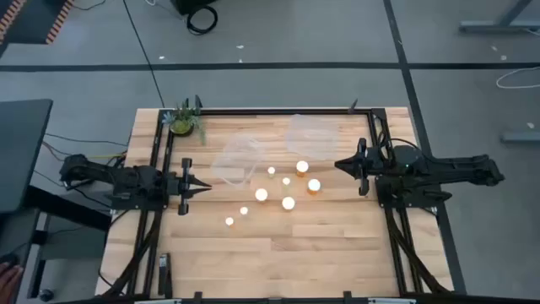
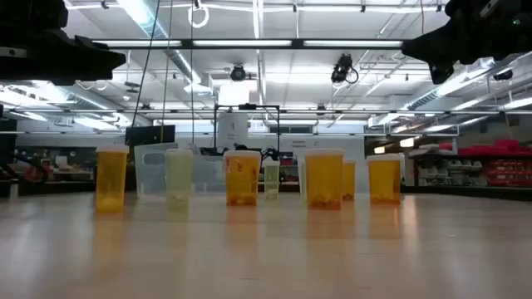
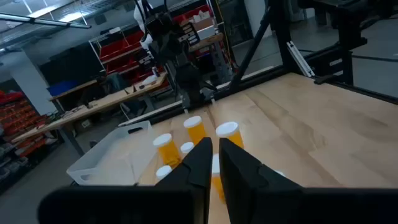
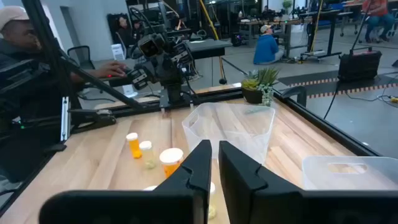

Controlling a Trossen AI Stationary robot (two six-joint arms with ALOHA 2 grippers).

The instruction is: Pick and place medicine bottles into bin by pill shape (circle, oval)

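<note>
Standing loose on the wooden table, the medicine bottles form a scatter near its middle, between the two arms; the high view shows eight white caps, though glare makes it hard to tell wide bottles from narrow ones. None of them sits inside a bin. Two clear plastic bins lie toward the far side of the table: one bin just beyond the scatter on the left arm's side, the other bin nearer the far edge. A small green potted plant stands at the far left corner.

The left gripper hangs above the table's left side with its fingers pinched nearly together on nothing, pointing toward the bottles and well apart from them. The right gripper hangs on the right side, fingers closed and empty, its tip near the closest bottle without touching it.

In the low view the bottles stand upright in a row across the table, amber or pale clear walls under white caps, with both arms dark overhead. The right wrist view catches a person seated beyond the table, behind the left arm
</note>
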